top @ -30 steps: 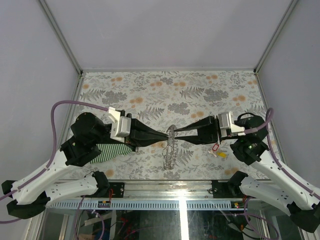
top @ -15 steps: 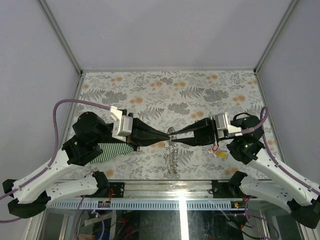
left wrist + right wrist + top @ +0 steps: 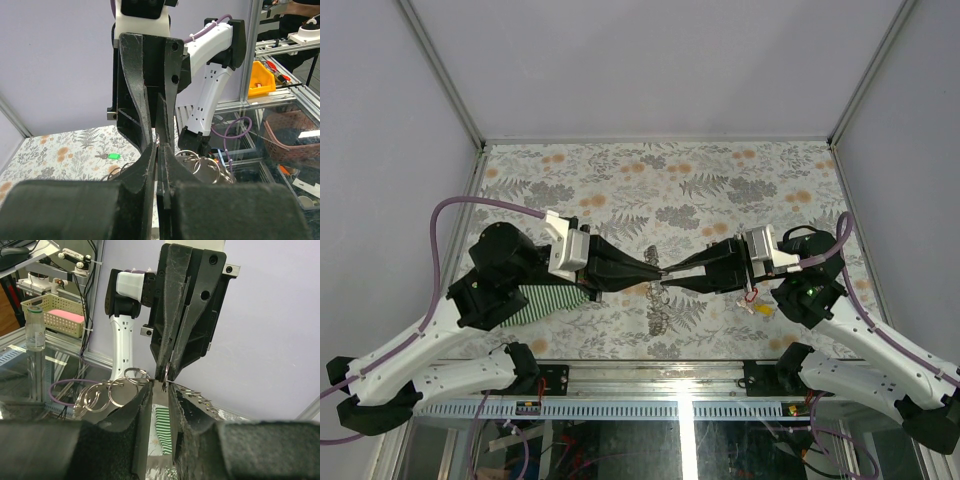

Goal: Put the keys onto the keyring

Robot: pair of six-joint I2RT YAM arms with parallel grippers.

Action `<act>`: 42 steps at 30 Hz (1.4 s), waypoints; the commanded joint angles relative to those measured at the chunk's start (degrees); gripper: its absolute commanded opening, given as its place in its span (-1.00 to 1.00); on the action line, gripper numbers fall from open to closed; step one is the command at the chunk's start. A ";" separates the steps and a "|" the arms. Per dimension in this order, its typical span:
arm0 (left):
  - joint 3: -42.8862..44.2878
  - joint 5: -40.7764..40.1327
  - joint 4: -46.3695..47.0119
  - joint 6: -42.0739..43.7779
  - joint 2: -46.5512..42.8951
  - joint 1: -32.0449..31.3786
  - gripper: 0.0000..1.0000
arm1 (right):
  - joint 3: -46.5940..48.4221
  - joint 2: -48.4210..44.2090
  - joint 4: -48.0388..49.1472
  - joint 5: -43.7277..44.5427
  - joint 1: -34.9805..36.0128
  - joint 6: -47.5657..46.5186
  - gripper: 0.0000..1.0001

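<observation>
Together, left gripper (image 3: 651, 268) and right gripper (image 3: 672, 278) meet tip to tip, only the left clenched on the keyring (image 3: 661, 312) dangling beneath; keys (image 3: 757, 303) lie right of it.

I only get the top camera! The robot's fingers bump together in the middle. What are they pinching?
Observer: The right wrist camera shows the keyring, a toothed silvery strand, running off beside the right fingers.
Operator: Anything dangling?
Observer: Its round loops hang in a bunch on their other side.
Operator: Any keys I can't see?
Observer: The left wrist camera shows a small green tag lying on the floral table, unheld.
</observation>
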 commanded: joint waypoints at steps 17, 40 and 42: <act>-0.02 -0.64 3.73 0.68 -0.21 -0.33 -1.00 | 2.17 -0.36 3.00 1.37 0.98 0.56 -0.91; 0.22 -10.68 -7.88 -0.08 -7.58 -0.34 -0.38 | 13.95 -5.24 -42.82 9.46 1.07 -57.13 -1.00; 0.22 -10.90 -8.01 -0.08 -7.29 -0.32 -0.38 | 13.97 -5.39 -44.21 10.68 1.01 -60.76 -1.00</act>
